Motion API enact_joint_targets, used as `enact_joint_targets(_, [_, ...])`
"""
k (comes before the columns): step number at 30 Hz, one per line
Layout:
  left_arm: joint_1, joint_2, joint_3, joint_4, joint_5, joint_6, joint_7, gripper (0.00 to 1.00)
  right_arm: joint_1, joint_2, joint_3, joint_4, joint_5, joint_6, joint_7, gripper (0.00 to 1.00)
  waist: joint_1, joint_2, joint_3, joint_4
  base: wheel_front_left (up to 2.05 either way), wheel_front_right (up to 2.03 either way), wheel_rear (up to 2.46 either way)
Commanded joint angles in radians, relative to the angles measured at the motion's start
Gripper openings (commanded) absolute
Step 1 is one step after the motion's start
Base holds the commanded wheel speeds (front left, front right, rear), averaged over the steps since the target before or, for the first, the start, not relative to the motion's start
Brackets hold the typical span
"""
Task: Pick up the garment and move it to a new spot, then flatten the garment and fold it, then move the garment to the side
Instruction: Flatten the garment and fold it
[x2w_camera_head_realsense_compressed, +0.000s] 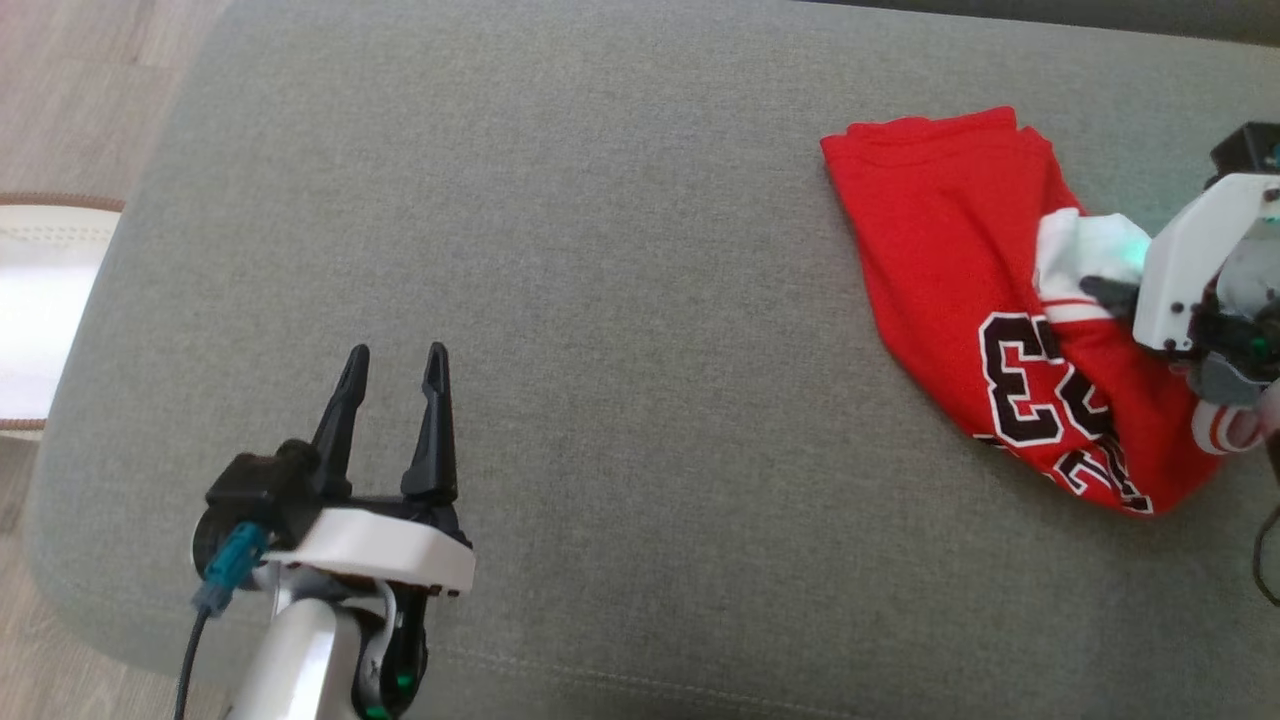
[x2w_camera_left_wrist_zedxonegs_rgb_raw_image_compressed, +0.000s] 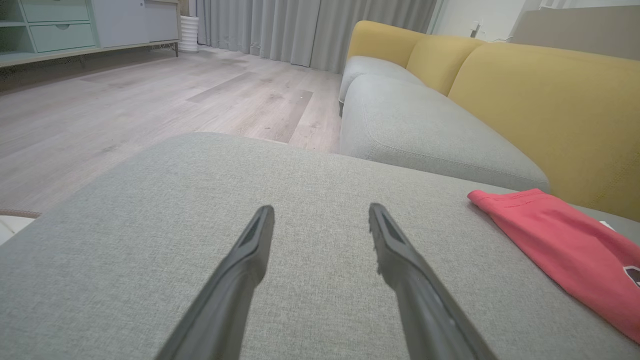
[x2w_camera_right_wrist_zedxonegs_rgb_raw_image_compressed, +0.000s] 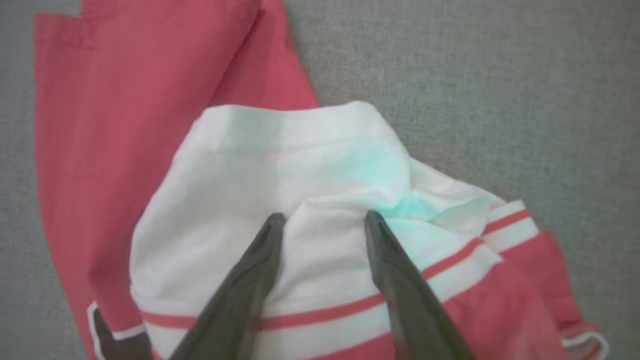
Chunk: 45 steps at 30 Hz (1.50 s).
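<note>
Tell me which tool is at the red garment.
The right tool, its fingers astride a white fold of the red garment; the left tool hovers over bare grey cushion.

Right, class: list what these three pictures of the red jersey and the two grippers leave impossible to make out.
1. Right wrist view: how far the right gripper presses into the jersey; blur hides the depth.
2. Head view: the full number on the jersey, hidden by folds.
3. Left wrist view: most of the jersey, cut off by the right edge.
</note>
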Motion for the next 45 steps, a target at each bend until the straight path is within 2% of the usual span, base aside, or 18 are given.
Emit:
enact_joint_targets(1, [-0.026,0.003,0.033,-0.032,-0.002,0.004,-0.009,1.0,-0.032,-0.017,0.016,-0.03,0.012,0.007,-0.023,0.0,0.0,0.0,-0.002,-0.004,0.0,0.0,0.0])
enact_joint_targets(3, [-0.024,0.003,0.038,-0.033,0.001,0.005,-0.009,1.0,-0.034,-0.02,0.038,-0.042,0.012,0.007,-0.082,0.0,0.0,0.0,-0.011,-0.015,0.0,0.0,0.0])
enact_joint_targets(10, [0.007,0.003,0.056,-0.016,0.009,-0.007,-0.009,1.0,-0.026,-0.032,0.098,-0.121,-0.025,0.007,-0.388,0.0,0.0,0.0,-0.087,-0.094,0.0,0.0,0.0])
enact_joint_targets(13, [0.027,0.003,0.069,-0.009,0.011,-0.012,-0.009,1.0,0.016,-0.025,0.121,-0.174,0.0,0.007,-0.448,0.0,0.0,0.0,-0.13,-0.14,0.0,0.0,0.0])
enact_joint_targets(17, [0.05,0.003,0.079,-0.005,0.013,-0.02,-0.009,1.0,0.123,-0.053,0.129,-0.291,0.023,0.007,-0.501,0.0,0.0,0.0,-0.17,-0.182,0.0,0.0,0.0])
enact_joint_targets(20, [0.068,0.003,0.09,-0.007,0.016,-0.021,-0.009,1.0,0.244,-0.078,0.108,-0.4,0.024,0.007,-0.507,0.0,0.0,0.0,-0.187,-0.208,0.0,0.0,0.0])
enact_joint_targets(24, [0.085,0.003,0.107,-0.013,0.02,-0.025,-0.009,1.0,0.429,-0.1,0.049,-0.548,0.011,0.007,-0.462,0.0,0.0,0.0,-0.193,-0.235,0.0,0.0,0.0])
enact_joint_targets(28, [0.087,0.003,0.111,-0.017,0.023,-0.029,-0.009,1.0,0.616,-0.09,-0.01,-0.677,-0.006,0.007,-0.363,0.0,0.0,0.0,-0.188,-0.247,0.0,0.0,0.0])
enact_joint_targets(32, [0.083,0.003,0.112,-0.013,0.026,-0.034,-0.009,1.0,0.753,-0.05,-0.07,-0.755,-0.056,0.007,-0.273,0.0,0.0,0.0,-0.185,-0.259,0.0,0.0,0.0])
enact_joint_targets(33, [0.082,0.003,0.112,-0.011,0.027,-0.035,-0.009,1.0,0.775,-0.039,-0.085,-0.764,-0.077,0.007,-0.257,0.41,0.0,0.0,-0.185,-0.263,0.0,0.0,0.0])
enact_joint_targets(34, [0.082,0.003,0.112,-0.011,0.027,-0.035,-0.009,1.0,0.775,-0.039,-0.085,-0.764,-0.077,0.007,-0.257,0.41,0.0,0.0,-0.185,-0.263,0.0,0.0,0.0])
enact_joint_targets(35, [0.08,0.003,0.112,-0.009,0.029,-0.036,-0.009,1.0,0.791,-0.027,-0.1,-0.77,-0.095,0.007,-0.245,1.0,0.0,0.0,-0.185,-0.267,0.0,0.0,0.0])
enact_joint_targets(38, [0.074,0.003,0.116,0.001,0.042,-0.044,-0.009,1.0,0.818,0.014,-0.142,-0.791,-0.135,0.007,-0.222,1.0,0.0,0.0,-0.191,-0.279,0.0,0.0,0.0])
enact_joint_targets(41, [0.055,0.011,0.124,0.024,0.047,-0.069,-0.009,1.0,0.846,0.057,-0.216,-0.856,-0.12,0.007,-0.202,1.0,0.0,0.0,-0.201,-0.293,0.0,0.0,0.0])
enact_joint_targets(45, [-0.024,0.054,0.106,0.066,0.033,-0.107,0.04,1.0,0.85,0.089,-0.295,-0.956,-0.109,0.007,-0.23,1.0,0.0,0.0,-0.208,-0.314,0.0,0.0,0.0])
